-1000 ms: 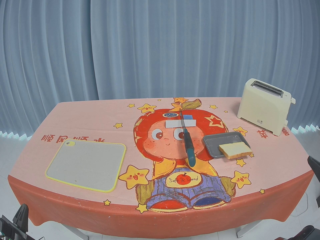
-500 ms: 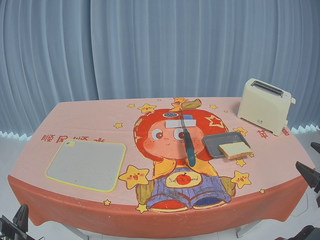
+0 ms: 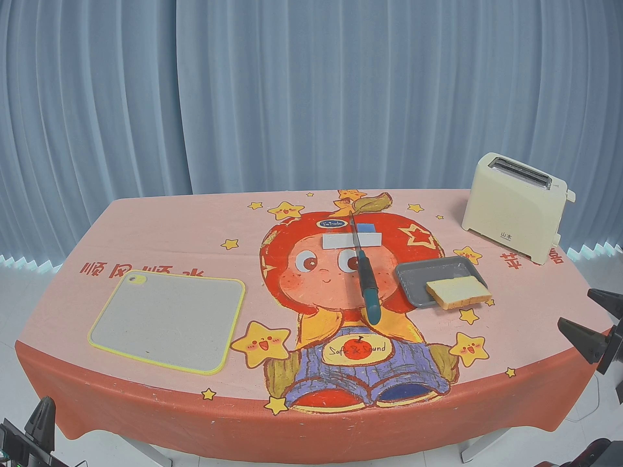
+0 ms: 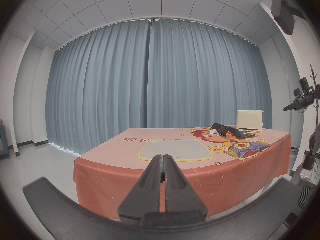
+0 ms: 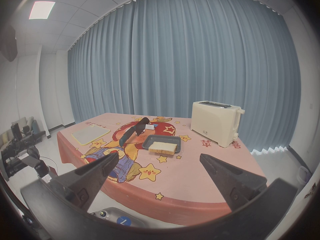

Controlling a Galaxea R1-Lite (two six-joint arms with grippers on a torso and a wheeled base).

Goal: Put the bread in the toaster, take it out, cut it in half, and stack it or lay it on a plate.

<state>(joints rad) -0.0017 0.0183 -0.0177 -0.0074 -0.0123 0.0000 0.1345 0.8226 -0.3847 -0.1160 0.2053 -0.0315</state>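
Two sets of jaws, both clear of the table.
Right jaws spread wide beside the table's near right edge; left jaws pressed together, low by its near left corner. Bread slice lies overhanging the near right corner of the grey tray. Knife just left of the tray; toaster beyond it; cutting board far left.

Cream toaster; grey plate; teal-handled knife; yellow-rimmed grey board.
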